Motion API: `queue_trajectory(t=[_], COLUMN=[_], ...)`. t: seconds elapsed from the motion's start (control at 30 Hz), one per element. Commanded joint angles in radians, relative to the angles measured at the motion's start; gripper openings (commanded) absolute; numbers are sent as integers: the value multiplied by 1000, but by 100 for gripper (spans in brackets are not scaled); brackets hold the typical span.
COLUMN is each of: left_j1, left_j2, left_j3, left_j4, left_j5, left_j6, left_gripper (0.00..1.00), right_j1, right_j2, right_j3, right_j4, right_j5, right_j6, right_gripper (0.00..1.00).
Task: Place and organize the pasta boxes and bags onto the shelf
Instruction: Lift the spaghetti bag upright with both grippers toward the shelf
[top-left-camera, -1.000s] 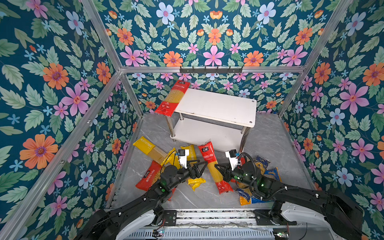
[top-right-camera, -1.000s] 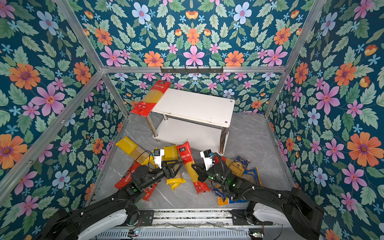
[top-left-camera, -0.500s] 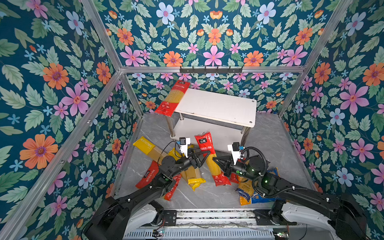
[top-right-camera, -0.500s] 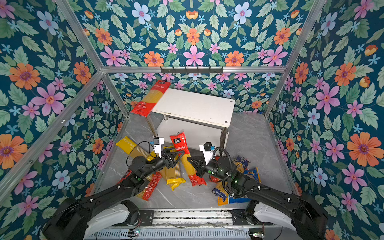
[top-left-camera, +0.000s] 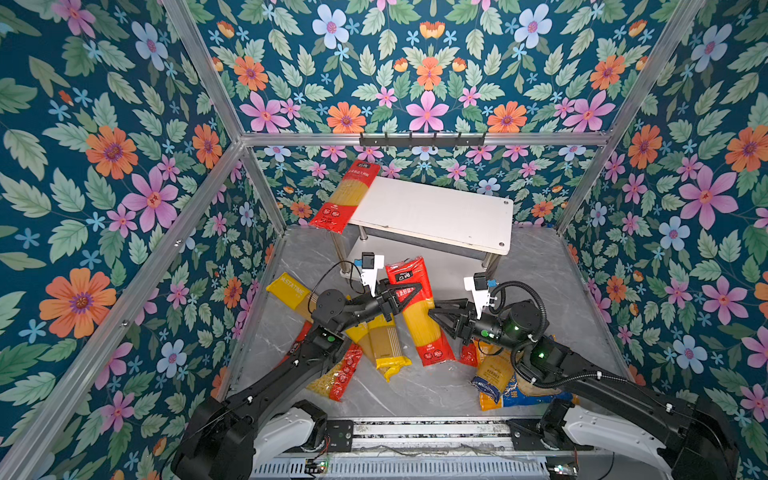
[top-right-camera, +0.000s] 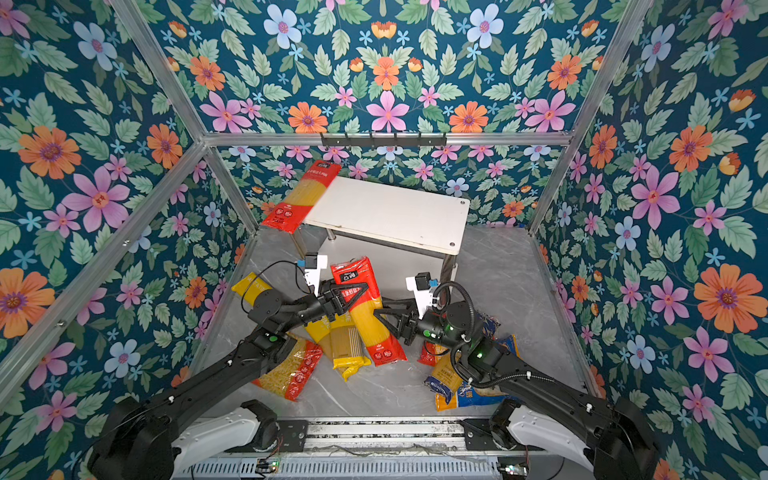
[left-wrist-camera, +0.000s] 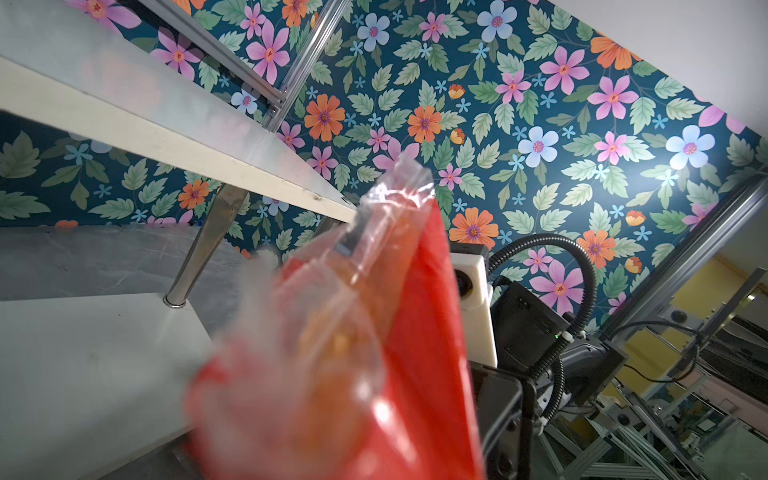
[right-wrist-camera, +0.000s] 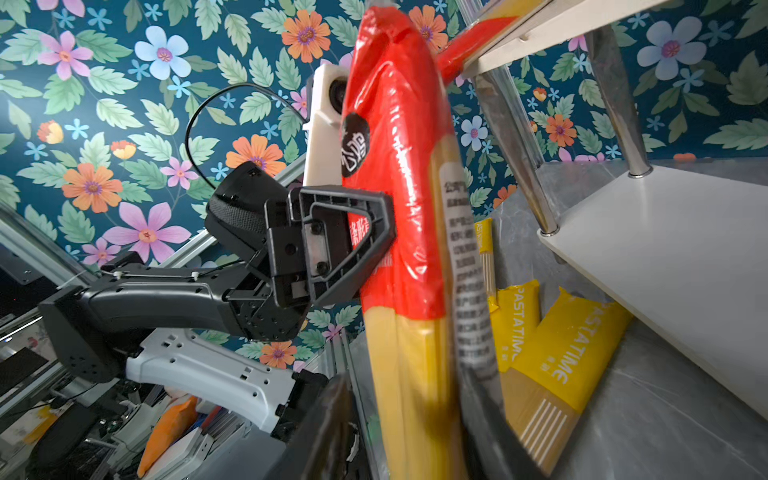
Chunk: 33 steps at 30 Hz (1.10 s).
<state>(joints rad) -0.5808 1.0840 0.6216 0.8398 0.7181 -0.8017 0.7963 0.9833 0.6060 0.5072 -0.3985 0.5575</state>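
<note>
A red spaghetti pack (top-left-camera: 419, 320) (top-right-camera: 365, 316) stands tilted in front of the white shelf (top-left-camera: 436, 212) (top-right-camera: 390, 212). My left gripper (top-left-camera: 405, 293) (top-right-camera: 353, 293) is shut on its red upper part, as the right wrist view shows (right-wrist-camera: 353, 245). My right gripper (top-left-camera: 438, 320) (right-wrist-camera: 411, 415) is open around the pack's yellow middle, with a gap beside one finger. A second red spaghetti pack (top-left-camera: 347, 195) lies on the shelf's left end and overhangs it. Yellow PASTATIME packs (top-left-camera: 384, 345) (right-wrist-camera: 573, 353), a red macaroni bag (top-left-camera: 340, 374) and a blue-orange bag (top-left-camera: 498, 382) lie on the floor.
A black hook rail (top-left-camera: 422, 139) hangs on the back frame bar above the shelf. Floral walls and aluminium posts close in the grey floor (top-left-camera: 540, 270). The shelf's chrome leg (left-wrist-camera: 203, 249) stands close to the held pack.
The red spaghetti pack has come up off the floor towards the shelf. My left gripper has closed on its upper part and my right gripper has opened off it.
</note>
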Motion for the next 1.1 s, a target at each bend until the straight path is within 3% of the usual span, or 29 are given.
queue_trajectory(t=[0.0,0.1,0.27,0.37,0.47,0.57,0.73,0.9,1.07], left_j1=[7,7,7,8,15,38,85,140,171], left_j2=[-16,-9,39,65,83,91,73,-19,-172], left_j3=[77,140,223,266,303,321,328,280,113], left_j4=[-4,-65,-80,-106,-149,-148,-159,-262,-260], left_j5=[43,75,138,155,146,121,82,-14,-206], left_j6=[4,25,13,6,4,-42,-113,-125,-201], left_gripper=[12,13,15,16,19,27,52,73,85], right_j1=[-26,-26,-27,-26,-26,-29,-46,-61,-62], right_j2=[-9,16,93,117,138,152,180,213,246], right_j3=[18,75,147,171,184,190,228,308,425], right_j4=[-204,-296,-287,-248,-197,-143,-69,-23,-64], right_j5=[-98,-139,-226,-261,-271,-256,-200,-170,-48], right_j6=[-47,-98,-117,-117,-101,-79,-49,-12,24], right_gripper=[61,71,70,60,43,30,19,14,14])
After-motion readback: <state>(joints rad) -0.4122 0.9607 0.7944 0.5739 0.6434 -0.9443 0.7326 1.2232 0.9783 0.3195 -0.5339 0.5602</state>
